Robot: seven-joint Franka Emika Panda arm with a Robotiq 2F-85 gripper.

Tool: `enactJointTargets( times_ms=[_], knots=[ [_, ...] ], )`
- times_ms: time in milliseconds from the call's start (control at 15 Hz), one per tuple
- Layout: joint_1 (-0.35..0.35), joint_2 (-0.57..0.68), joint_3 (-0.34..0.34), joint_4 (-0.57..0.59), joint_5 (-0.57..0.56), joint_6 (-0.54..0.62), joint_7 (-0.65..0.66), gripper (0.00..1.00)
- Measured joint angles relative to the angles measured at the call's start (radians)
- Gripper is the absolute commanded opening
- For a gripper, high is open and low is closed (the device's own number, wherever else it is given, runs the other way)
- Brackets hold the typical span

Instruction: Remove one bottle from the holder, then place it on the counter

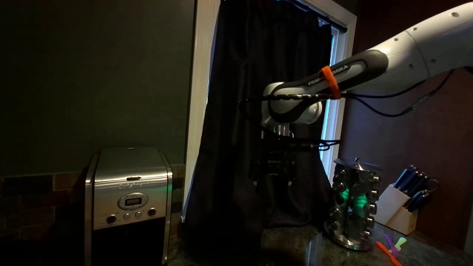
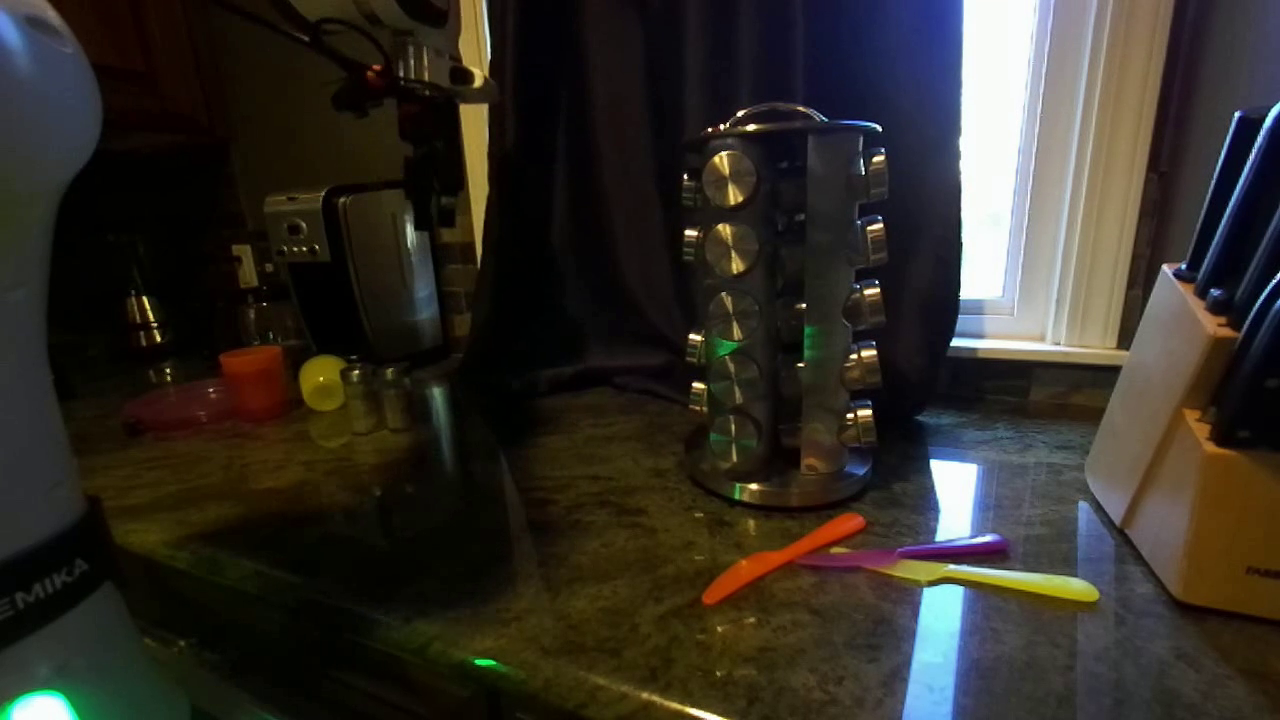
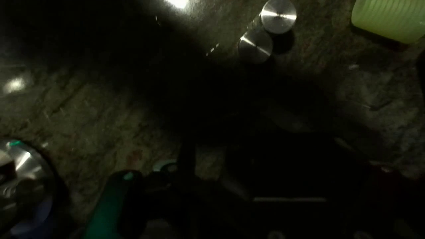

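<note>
The holder, a round shiny metal rack, stands upright on the counter in both exterior views (image 1: pixel 350 244) (image 2: pixel 790 487). Silver-lidded bottles (image 2: pixel 731 250) fill its sides. A round shiny metal part at the wrist view's left edge (image 3: pixel 30 166) looks like it. The dark glossy counter (image 2: pixel 620 560) also shows in the wrist view (image 3: pixel 96 129). Two silver-lidded bottles (image 3: pixel 278 16) (image 3: pixel 255 45) stand on it, apart from the holder. My gripper (image 1: pixel 272 182) hangs in front of the curtain, well away from the holder. Its fingertips are apart with nothing seen between them. The wrist view is too dark to show the jaws.
A steel coffee maker (image 1: pixel 131 177) stands at the far side. A knife block (image 2: pixel 1150 450) stands to the right of the holder. Plastic knives, orange (image 2: pixel 785 558), purple (image 2: pixel 960 547) and yellow (image 2: pixel 1030 582), lie before it. An orange cup (image 2: pixel 253 382) and a yellow cup (image 3: pixel 390 20) are near the bottles.
</note>
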Motion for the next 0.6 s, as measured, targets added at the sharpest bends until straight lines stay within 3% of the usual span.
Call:
enactJointTargets(
  times_ms=[267, 600],
  knots=[
    [-0.009, -0.137, 0.023, -0.016, -0.12, 0.015, -0.059, 1.0],
    [-0.026, -0.232, 0.026, -0.058, -0.133, 0.059, -0.132, 1.0]
  ],
)
